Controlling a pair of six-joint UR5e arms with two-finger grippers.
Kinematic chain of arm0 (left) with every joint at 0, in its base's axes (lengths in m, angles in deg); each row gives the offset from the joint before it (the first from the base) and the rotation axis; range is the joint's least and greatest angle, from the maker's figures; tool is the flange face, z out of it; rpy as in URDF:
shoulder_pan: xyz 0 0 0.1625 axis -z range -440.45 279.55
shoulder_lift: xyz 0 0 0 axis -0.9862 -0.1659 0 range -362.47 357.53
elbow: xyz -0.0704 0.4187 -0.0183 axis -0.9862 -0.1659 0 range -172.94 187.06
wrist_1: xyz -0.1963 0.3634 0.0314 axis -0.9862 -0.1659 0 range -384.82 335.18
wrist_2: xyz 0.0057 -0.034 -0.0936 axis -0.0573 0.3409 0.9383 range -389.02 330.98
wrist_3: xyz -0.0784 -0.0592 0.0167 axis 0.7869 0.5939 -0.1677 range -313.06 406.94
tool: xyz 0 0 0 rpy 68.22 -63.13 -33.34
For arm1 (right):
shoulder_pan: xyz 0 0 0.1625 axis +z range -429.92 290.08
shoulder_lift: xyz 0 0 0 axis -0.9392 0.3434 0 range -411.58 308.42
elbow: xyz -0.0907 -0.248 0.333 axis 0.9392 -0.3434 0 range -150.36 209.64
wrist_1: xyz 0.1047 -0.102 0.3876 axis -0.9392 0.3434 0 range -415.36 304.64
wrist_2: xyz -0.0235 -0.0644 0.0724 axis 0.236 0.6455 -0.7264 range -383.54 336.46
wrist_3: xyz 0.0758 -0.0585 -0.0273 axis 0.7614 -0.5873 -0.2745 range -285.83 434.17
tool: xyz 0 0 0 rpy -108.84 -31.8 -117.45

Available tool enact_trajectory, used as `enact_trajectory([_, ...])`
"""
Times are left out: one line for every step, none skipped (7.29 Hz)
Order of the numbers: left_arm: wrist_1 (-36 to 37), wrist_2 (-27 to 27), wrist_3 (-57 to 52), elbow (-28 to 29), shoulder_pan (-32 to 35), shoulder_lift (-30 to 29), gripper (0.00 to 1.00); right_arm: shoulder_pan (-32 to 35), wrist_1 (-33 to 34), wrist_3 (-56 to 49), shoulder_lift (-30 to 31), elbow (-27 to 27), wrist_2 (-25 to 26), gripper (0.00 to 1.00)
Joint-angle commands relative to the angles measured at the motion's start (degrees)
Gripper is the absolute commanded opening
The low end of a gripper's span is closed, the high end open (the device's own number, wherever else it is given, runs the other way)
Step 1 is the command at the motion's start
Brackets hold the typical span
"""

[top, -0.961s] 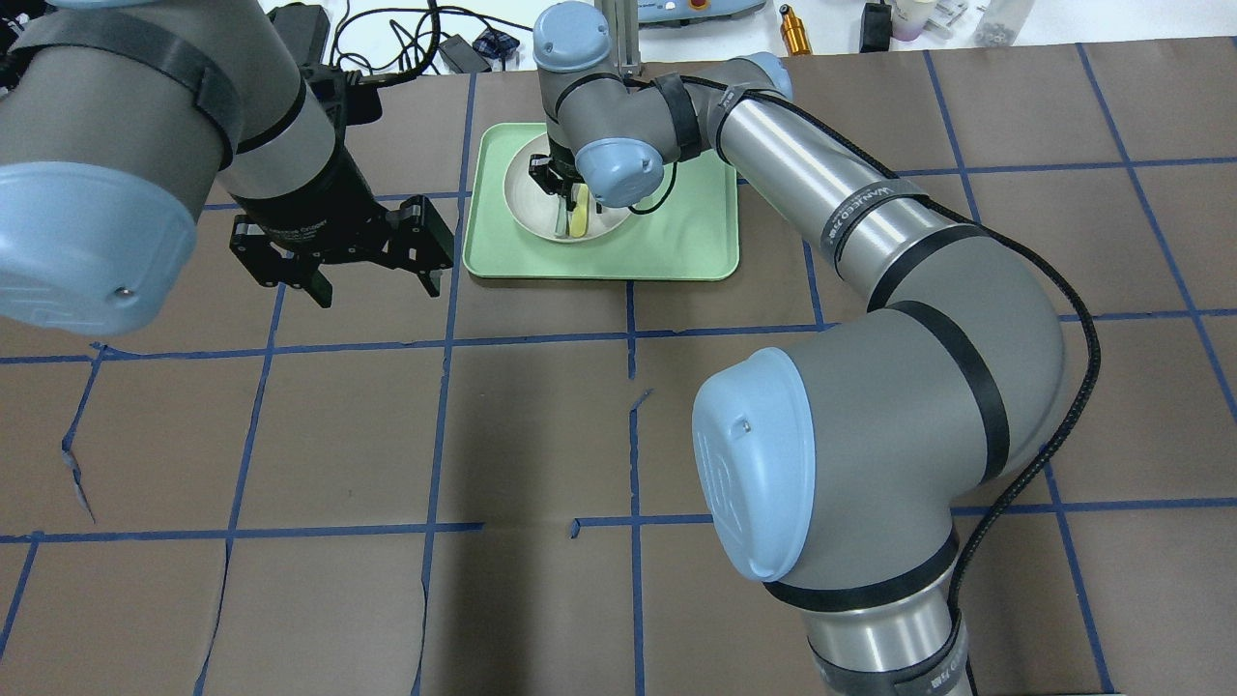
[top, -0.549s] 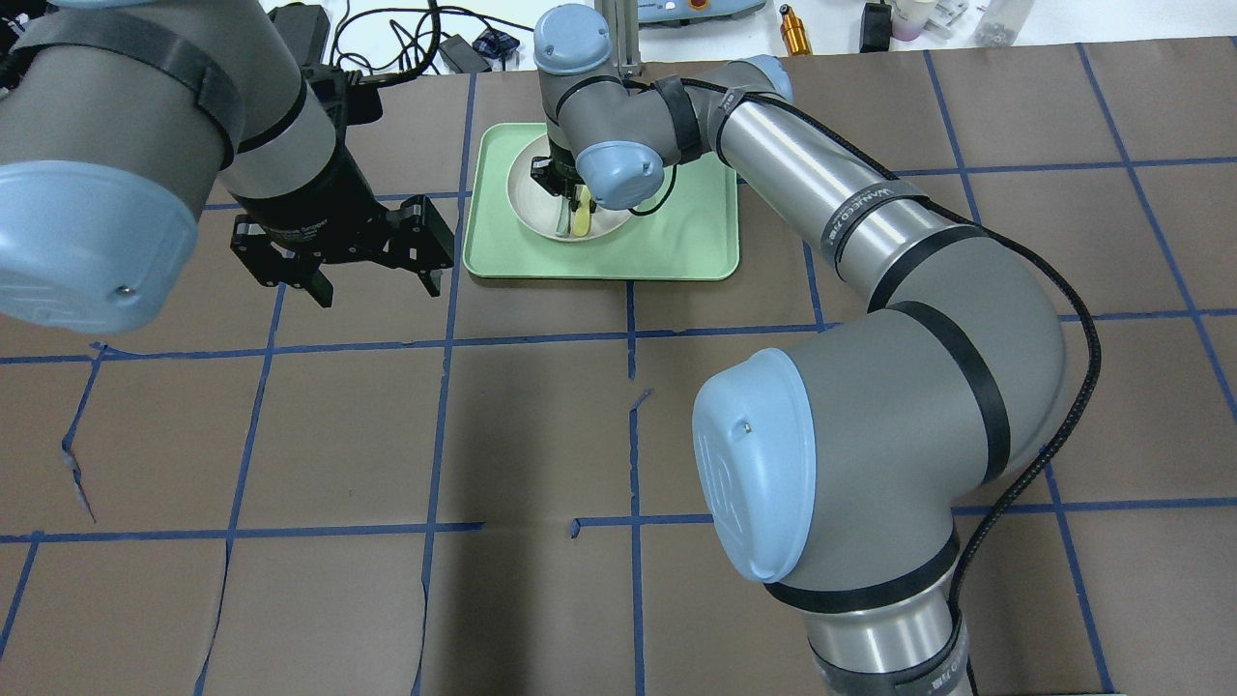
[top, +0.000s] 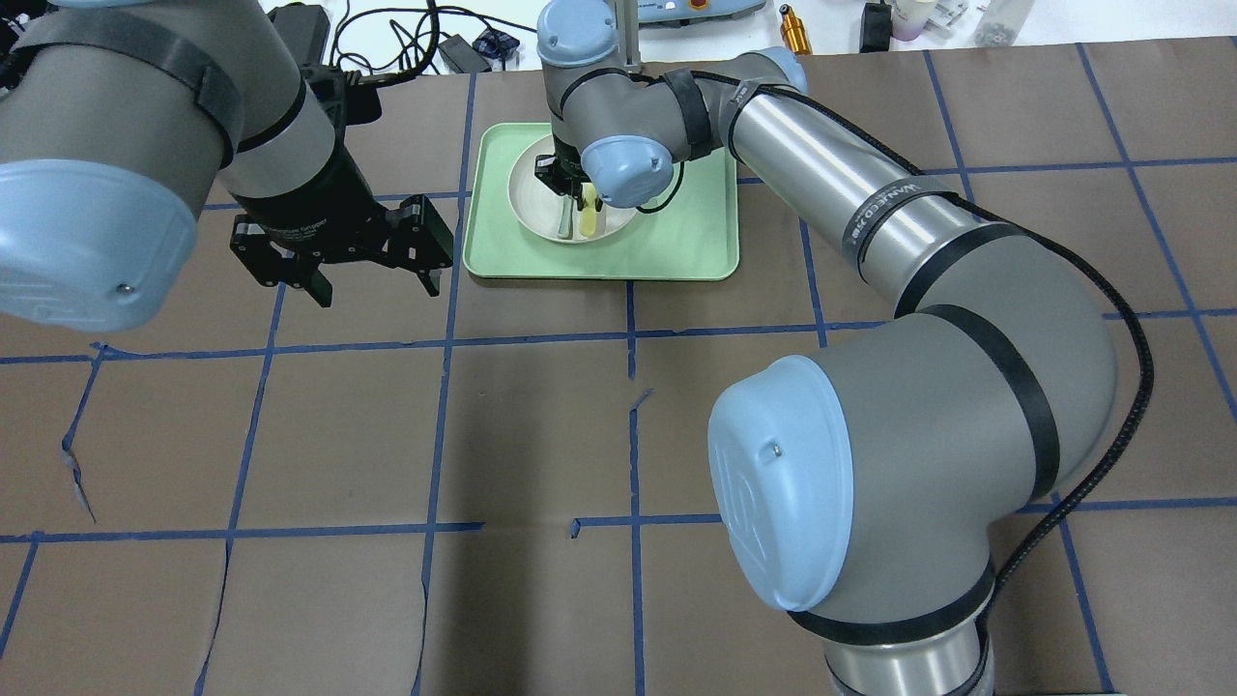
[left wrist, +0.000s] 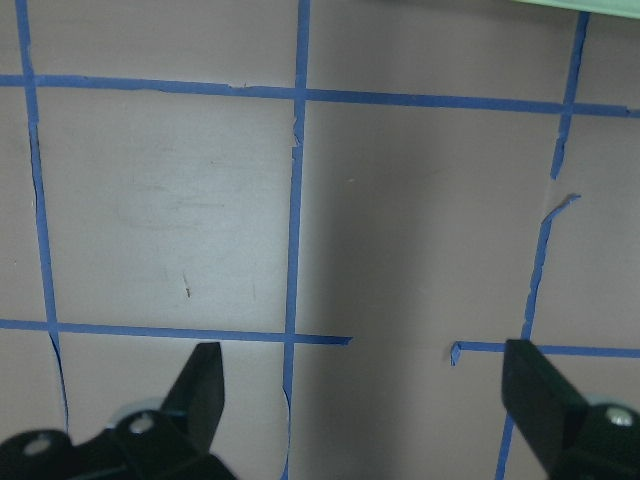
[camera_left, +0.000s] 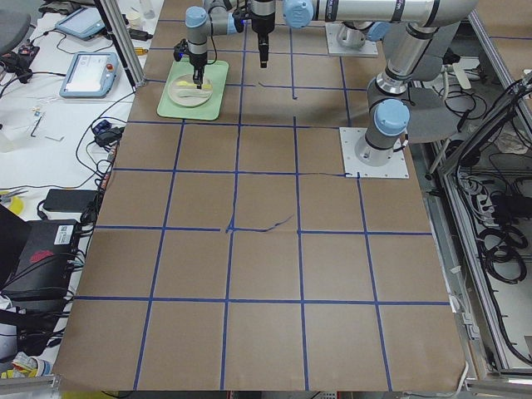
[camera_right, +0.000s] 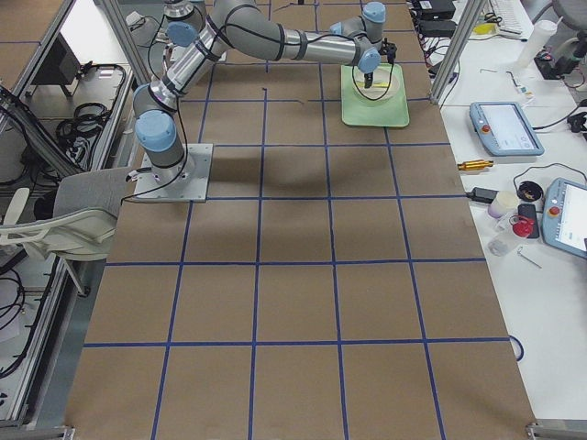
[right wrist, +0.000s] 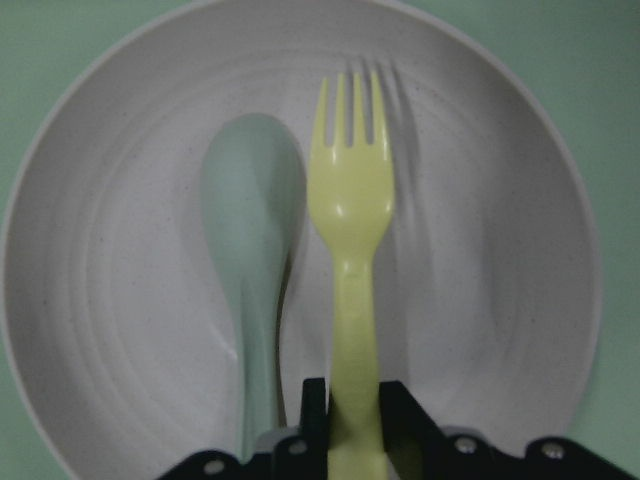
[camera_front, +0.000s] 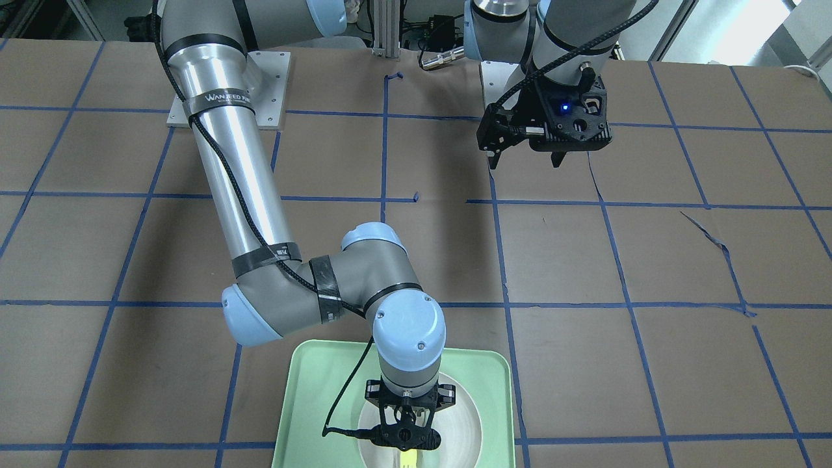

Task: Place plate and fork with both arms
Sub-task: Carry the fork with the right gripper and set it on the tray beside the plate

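Fork: the small pale yellow plastic fork, smooth and slightly glossy with four short tines, is being held over the plate by its narrow handle. Its tines are pointing away from the wrist and casting a soft shadow just beside them.
Right pincer: the black two-finger right pincer is clenching the fork's handle from both sides and is pointing down at the plate.
Plate: the round off-white shallow plate, matte and faintly speckled, with concentric ridges and a raised rim, is sitting inside the tray.
Spoon: the pale grey-green plastic spoon is lying in the plate just beside the fork and parallel to it, its oval bowl pointing the same way.
Tray: the rectangular mint-green tray, with rounded corners and a low lip, is resting flat on the desk.
Left pincer: the black left pincer is hanging released, its fingers spread wide, near the tray's edge but apart from it.
Desk: the flat desk is wearing brown paper, ruled into squares by blue tape and torn in places.
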Motion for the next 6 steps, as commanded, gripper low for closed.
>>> enact_trajectory([0.00, 0.00, 0.08, 0.00, 0.01, -0.19, 1.00, -3.03, -0.09, -5.70, 3.09, 3.60, 2.74, 0.09])
enact_trajectory([0.00, 0.09, 0.16, -0.09, 0.19, -0.37, 1.00, -5.40, -0.18, -10.08, 4.75, 4.57, 2.23, 0.09])
enact_trajectory([0.00, 0.09, 0.08, -0.09, 0.10, -0.37, 1.00, -6.47, 0.00, -13.61, 5.12, 7.11, 2.32, 0.09])
enact_trajectory([0.00, 0.09, 0.16, -0.09, 0.10, -0.46, 1.00, -7.09, 2.17, -13.56, 5.21, 10.00, 2.49, 0.12])
enact_trajectory([0.09, 0.09, 0.17, 0.00, 0.19, -0.46, 1.00, -7.10, 3.50, -13.47, 5.29, 13.17, 2.49, 0.14])
enact_trajectory([0.09, 0.00, 0.08, -0.09, 0.10, -0.46, 1.00, -7.10, 5.86, -13.82, 5.30, 14.68, 2.58, 0.26])
